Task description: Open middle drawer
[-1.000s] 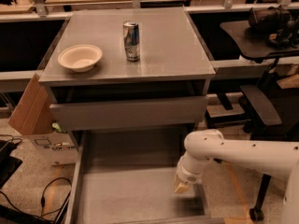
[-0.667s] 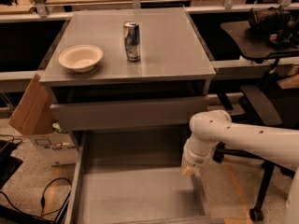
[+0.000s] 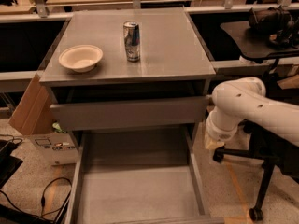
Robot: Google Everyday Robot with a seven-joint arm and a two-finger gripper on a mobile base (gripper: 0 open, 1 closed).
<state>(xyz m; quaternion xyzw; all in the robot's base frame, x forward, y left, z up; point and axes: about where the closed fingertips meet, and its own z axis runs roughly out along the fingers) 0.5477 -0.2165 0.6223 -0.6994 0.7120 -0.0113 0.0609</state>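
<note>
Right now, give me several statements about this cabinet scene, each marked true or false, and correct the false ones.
The middle drawer stands pulled far out. True.
The can lies on its side. False: it stands upright on the cabinet top.
The bowl sits inside the drawer. False: it rests on the cabinet top, apart from the can.
The gripper is outside the drawer, beyond its wall on the view's right. True.

Likely an office-lab: swivel chair at 4 o'clock, cables at 7, box at 9. The gripper is at 4, beside the cabinet.
</note>
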